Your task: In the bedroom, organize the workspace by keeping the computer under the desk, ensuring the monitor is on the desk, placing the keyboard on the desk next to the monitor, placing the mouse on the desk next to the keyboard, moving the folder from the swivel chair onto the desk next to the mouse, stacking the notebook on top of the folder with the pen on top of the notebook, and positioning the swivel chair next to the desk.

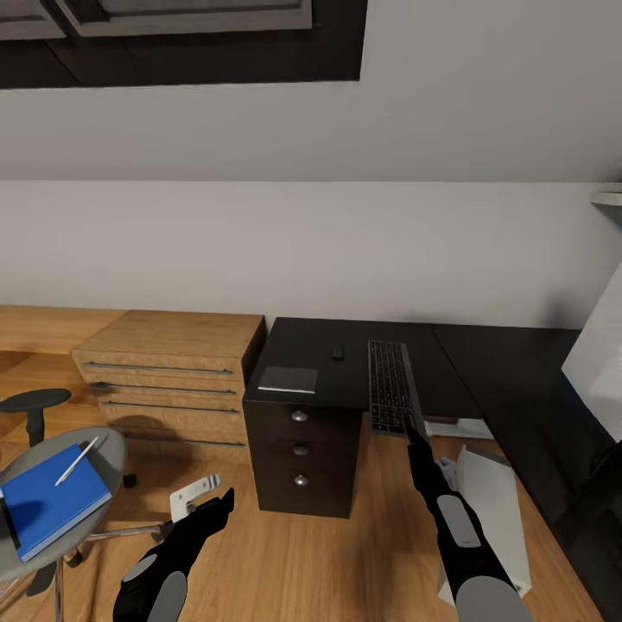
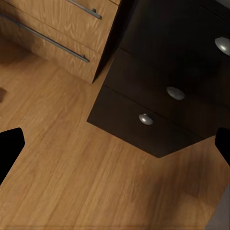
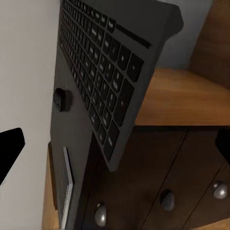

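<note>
The black keyboard (image 1: 393,384) lies on the black desk (image 1: 345,393), its near end overhanging the front edge; it also shows close up as the keyboard (image 3: 103,81). My right gripper (image 1: 414,434) is open at that overhanging end, fingers (image 3: 10,149) spread wide. The small dark mouse (image 1: 338,352) and the grey notebook (image 1: 288,380) rest on the desk to the keyboard's left. At lower left, the swivel chair (image 1: 108,449) carries the blue folder (image 1: 52,510) with the pen (image 1: 76,460) on it. My left gripper (image 1: 223,503) hangs open over the floor, facing the desk drawers (image 2: 158,110).
A light wooden drawer unit (image 1: 173,371) stands against the desk's left side. The chair's chrome base (image 1: 194,494) reaches toward my left arm. A light grey box (image 1: 492,505) lies on the floor under the desk's right wing. A white object (image 1: 600,345) sits at far right.
</note>
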### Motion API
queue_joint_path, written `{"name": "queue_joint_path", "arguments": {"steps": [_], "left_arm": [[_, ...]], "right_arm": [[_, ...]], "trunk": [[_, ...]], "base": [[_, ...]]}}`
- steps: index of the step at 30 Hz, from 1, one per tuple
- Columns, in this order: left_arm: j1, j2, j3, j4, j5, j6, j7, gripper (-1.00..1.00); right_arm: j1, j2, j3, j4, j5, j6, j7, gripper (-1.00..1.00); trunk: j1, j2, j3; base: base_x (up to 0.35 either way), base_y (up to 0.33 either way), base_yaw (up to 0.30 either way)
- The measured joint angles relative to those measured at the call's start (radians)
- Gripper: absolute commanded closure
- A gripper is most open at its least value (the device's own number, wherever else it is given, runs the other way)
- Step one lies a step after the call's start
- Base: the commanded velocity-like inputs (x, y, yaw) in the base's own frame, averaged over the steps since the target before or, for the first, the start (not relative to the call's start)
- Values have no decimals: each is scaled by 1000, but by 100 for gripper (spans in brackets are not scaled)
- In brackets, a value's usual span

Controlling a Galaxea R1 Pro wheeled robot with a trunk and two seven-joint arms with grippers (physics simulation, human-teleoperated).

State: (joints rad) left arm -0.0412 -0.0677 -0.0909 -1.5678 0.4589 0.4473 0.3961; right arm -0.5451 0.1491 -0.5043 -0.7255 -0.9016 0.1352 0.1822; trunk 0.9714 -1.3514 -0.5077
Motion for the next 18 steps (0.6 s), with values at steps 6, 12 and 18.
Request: {"name": "queue_joint_path", "arguments": {"steps": [6,12,18], "left_arm": [[0,0,0,0,0,0,1,-100],[0,0,0,0,0,0,1,-100],[0,0,0,0,0,0,1,-100]], "right_arm": [[1,4,-2,-36,0,3,-4,-100],[1,7,-2,-47,0,2,-6,-100],[33,24,-2,-135,2,0,-9,-100]], "trunk": [[-8,14,6],[-31,56,25],[-54,98,44]], "base": [[-9,0,0],[-2,0,0],[0,0,0]]}}
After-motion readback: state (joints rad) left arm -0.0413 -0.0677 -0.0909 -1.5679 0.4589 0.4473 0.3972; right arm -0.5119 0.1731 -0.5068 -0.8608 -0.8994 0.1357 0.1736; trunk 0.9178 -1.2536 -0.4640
